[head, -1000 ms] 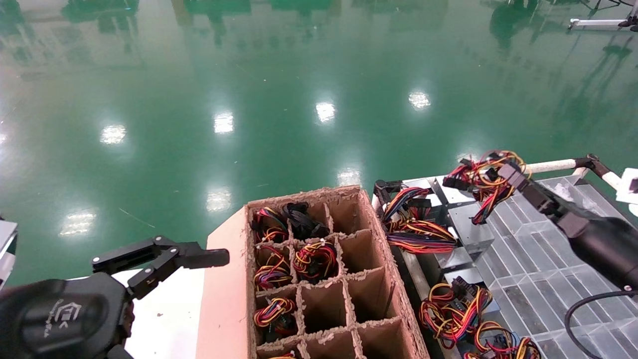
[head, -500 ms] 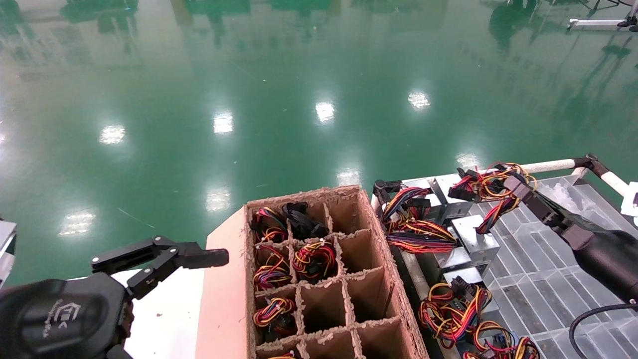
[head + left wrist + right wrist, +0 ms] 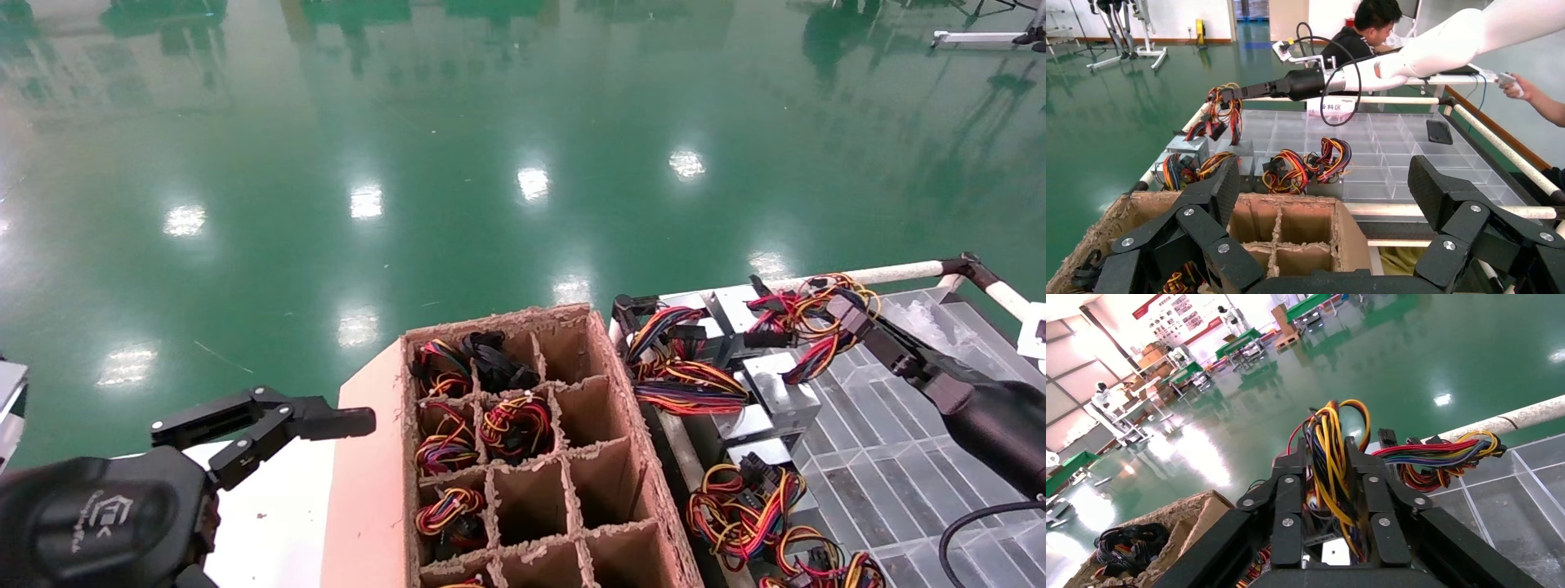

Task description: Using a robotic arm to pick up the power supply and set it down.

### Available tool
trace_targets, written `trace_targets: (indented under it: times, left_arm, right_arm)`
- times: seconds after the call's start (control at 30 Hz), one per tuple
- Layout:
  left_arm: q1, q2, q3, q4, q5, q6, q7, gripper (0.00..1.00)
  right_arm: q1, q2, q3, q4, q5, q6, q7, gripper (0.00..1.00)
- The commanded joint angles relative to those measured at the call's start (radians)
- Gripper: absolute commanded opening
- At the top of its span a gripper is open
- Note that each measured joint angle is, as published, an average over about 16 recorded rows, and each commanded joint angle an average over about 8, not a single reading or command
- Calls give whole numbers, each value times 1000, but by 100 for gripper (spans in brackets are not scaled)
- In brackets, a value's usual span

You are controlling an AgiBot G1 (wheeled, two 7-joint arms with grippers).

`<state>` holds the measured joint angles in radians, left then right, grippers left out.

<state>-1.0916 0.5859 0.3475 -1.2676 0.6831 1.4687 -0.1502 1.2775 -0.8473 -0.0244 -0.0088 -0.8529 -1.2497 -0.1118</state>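
Now r. hand point(image 3: 846, 304) clamping power supply point(image 3: 780, 384) wires, l. hand point(image 3: 270, 425) parked

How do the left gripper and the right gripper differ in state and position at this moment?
The left gripper is open, empty and parked beside the cardboard divider box. The right gripper is shut on the wire bundle of the power supply, over the clear tray. Both are black two-finger linkage grippers.

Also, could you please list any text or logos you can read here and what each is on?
"备料区", as best I can tell: white sign by the cart's far rail.
White logo on the left wrist housing: lettering too small to read.
Wall posters: blurred, unreadable.
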Motion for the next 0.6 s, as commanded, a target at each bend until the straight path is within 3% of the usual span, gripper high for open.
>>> trace_targets:
  times: [0.03,0.6]
  left_arm:
    - [0,0,0,0,0,0,0,100]
    - [0,0,0,0,0,0,0,100]
  right_arm:
    - [0,-1,0,0,0,0,1,100]
    - [9,-6,1,2,-1,-8,13,100]
